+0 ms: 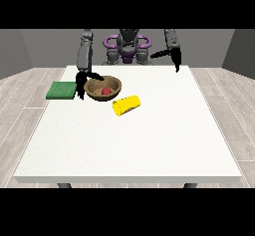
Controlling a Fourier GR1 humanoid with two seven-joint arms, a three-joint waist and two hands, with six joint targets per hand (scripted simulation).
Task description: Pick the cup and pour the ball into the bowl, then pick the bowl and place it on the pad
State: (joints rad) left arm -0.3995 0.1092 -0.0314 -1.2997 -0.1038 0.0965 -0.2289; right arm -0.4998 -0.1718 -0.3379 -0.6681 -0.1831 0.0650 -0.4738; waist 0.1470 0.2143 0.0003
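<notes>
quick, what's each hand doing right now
Hand at the view's left: at the rim of the bowl; grip cannot be told.
Hand at the view's right: raised, holding nothing; fingers cannot be told.

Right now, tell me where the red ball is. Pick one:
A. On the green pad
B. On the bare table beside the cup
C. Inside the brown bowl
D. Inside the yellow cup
C. The red ball sits inside the brown bowl, while the yellow cup lies on its side on the table just in front of the bowl, and the green pad has nothing on it.
</notes>
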